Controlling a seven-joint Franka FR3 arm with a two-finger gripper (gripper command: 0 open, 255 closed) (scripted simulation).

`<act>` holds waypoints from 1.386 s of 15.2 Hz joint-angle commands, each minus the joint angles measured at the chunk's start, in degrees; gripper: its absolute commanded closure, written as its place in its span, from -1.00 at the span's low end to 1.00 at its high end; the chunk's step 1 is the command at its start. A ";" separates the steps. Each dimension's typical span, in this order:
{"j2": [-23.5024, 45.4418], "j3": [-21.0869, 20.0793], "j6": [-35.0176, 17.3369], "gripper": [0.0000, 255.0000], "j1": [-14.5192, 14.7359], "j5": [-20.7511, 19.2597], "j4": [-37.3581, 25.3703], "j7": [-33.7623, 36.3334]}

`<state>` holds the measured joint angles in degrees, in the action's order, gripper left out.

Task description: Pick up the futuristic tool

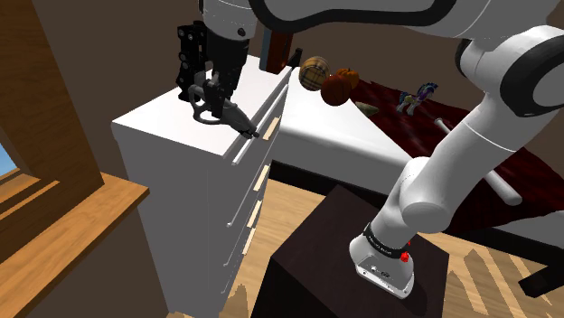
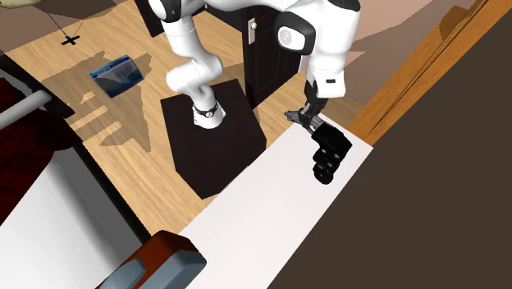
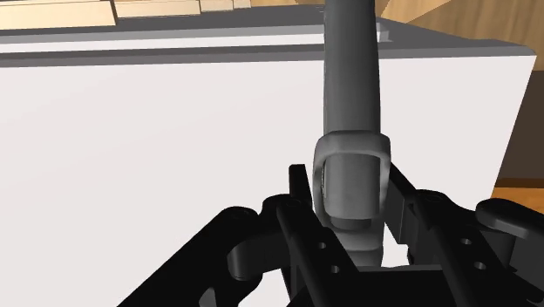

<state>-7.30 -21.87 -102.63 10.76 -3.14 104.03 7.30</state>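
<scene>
You face a white dresser with pale drawer handles. Its flat top is plain white. A grey pistol-shaped gadget sits over the front edge, but you cannot tell whether it touches.

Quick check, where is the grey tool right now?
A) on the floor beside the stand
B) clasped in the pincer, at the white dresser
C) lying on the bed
B: the pincer clasps the grey tool between its fingers, with the white dresser top right behind it.
</scene>
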 commanded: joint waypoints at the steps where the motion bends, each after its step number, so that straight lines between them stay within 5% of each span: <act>1: 0.03 0.04 0.00 1.00 -0.03 -0.03 0.03 -0.01; 21: 3.11 -0.42 12.30 1.00 0.04 -1.12 -15.11 -0.14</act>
<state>-4.44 -22.20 -90.88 10.74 -4.15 89.69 7.05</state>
